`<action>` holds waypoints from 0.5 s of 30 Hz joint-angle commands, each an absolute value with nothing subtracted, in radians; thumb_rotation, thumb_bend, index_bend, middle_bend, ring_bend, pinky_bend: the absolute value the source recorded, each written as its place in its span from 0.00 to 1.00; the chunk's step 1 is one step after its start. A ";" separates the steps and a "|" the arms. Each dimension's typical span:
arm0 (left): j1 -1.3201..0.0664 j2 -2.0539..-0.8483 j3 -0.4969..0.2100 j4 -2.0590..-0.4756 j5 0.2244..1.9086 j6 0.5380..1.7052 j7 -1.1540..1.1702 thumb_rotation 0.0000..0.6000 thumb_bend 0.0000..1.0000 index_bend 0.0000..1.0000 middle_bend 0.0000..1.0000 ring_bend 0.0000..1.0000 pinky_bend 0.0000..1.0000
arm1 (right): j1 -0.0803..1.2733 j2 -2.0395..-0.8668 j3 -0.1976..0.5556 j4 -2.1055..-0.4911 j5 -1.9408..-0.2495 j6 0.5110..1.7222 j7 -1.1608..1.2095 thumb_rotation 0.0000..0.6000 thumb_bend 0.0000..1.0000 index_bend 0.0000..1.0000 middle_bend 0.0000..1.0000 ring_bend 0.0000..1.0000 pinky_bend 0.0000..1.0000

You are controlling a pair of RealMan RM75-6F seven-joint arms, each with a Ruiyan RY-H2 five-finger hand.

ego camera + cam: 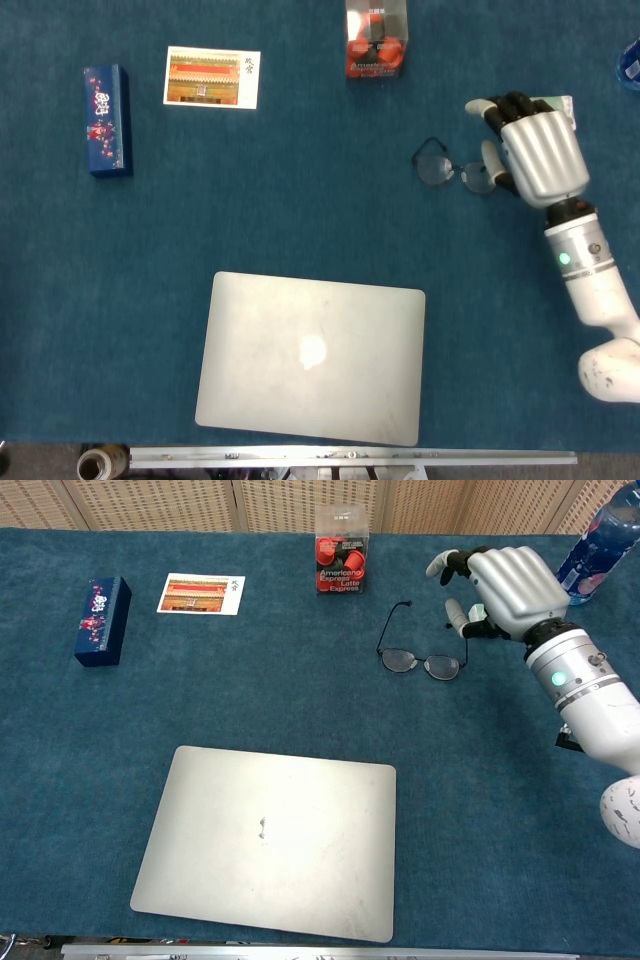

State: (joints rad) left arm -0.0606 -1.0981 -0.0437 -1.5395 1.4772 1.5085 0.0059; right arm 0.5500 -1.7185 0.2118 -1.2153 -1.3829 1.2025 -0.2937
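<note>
My right hand (530, 145) (500, 585) hovers open just right of a pair of black-rimmed glasses (455, 170) (420, 650), with its thumb over the right lens end. It holds nothing. The hand mostly hides a small white and green box (562, 106) lying behind it. A closed silver laptop (312, 355) (268, 840) lies near the front edge. My left hand shows in neither view.
A clear box of red capsules (376, 40) (340, 550) stands at the back centre. A postcard (211, 77) (200, 593) and a dark blue patterned box (106, 120) (101, 620) lie at the back left. A blue-labelled bottle (600, 540) stands at the far right.
</note>
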 commanded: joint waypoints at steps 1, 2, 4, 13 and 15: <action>-0.061 -1.097 -0.044 -1.541 1.479 1.510 0.007 1.00 0.09 0.54 0.48 0.40 0.47 | 0.555 -1.727 0.213 -1.204 -1.377 1.199 -0.289 1.00 0.49 0.31 0.38 0.29 0.47; -0.061 -1.097 -0.044 -1.542 1.479 1.510 0.008 1.00 0.09 0.54 0.48 0.40 0.47 | 0.556 -1.729 0.213 -1.200 -1.376 1.198 -0.287 1.00 0.49 0.31 0.38 0.29 0.47; -0.061 -1.096 -0.044 -1.544 1.479 1.509 0.009 1.00 0.09 0.54 0.48 0.40 0.47 | 0.559 -1.735 0.214 -1.190 -1.372 1.196 -0.282 1.00 0.49 0.31 0.38 0.29 0.47; -0.059 -1.098 -0.043 -1.543 1.478 1.508 0.010 1.00 0.09 0.54 0.48 0.40 0.47 | 0.569 -1.754 0.209 -1.148 -1.356 1.176 -0.267 1.00 0.48 0.31 0.38 0.29 0.47; -0.058 -1.098 -0.043 -1.543 1.478 1.509 0.010 1.00 0.09 0.54 0.48 0.40 0.47 | 0.571 -1.758 0.207 -1.140 -1.355 1.172 -0.260 1.00 0.48 0.31 0.38 0.29 0.47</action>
